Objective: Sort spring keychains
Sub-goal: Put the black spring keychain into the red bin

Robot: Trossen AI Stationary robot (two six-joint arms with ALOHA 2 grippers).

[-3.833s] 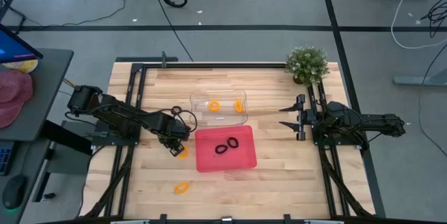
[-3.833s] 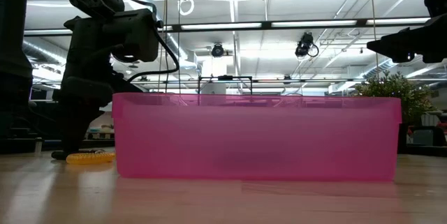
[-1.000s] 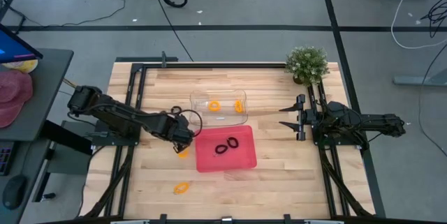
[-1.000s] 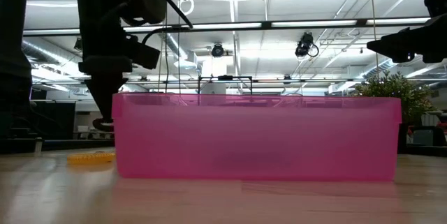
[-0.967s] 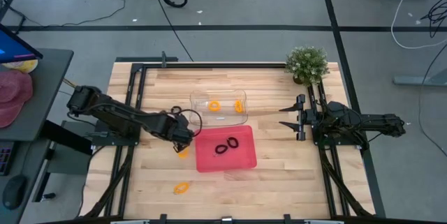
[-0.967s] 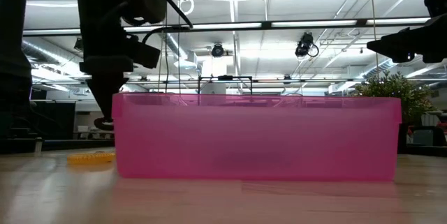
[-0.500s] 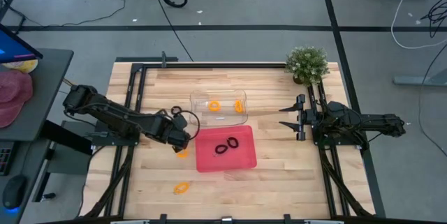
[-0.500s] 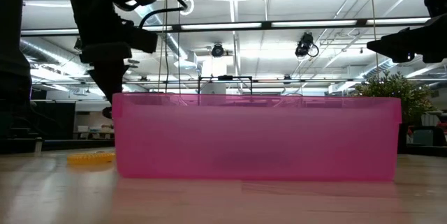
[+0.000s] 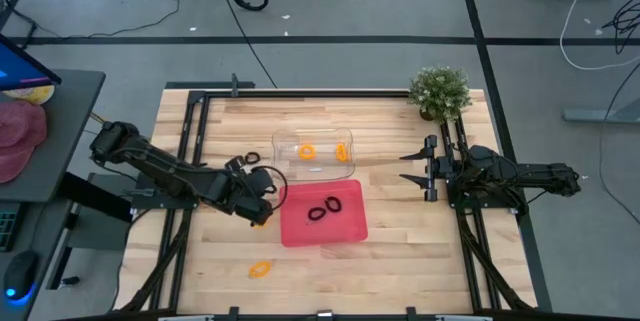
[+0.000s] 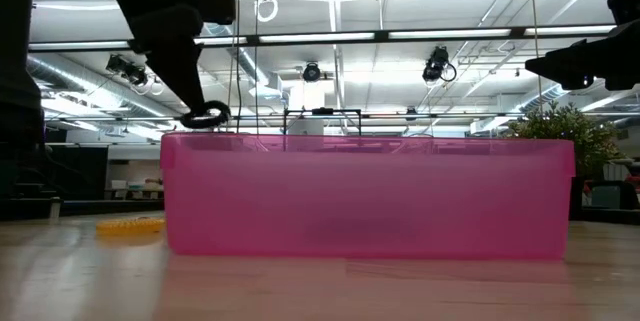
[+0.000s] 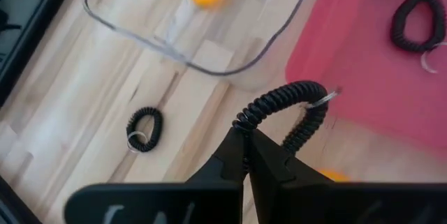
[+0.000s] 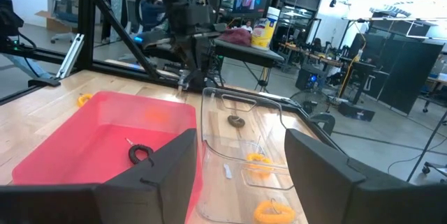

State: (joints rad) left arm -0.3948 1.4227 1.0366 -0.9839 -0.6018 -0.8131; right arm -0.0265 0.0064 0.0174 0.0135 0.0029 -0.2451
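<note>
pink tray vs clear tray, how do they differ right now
The pink tray is translucent and holds black spring keychains; the clear tray is see-through and holds orange keychains. The pink tray lies nearer the table's front edge, the clear tray behind it. Both are open-topped bins.

Pale planked wood table, translucent glossy pink plastic tray, clear plastic tray, coiled black keychain.
</note>
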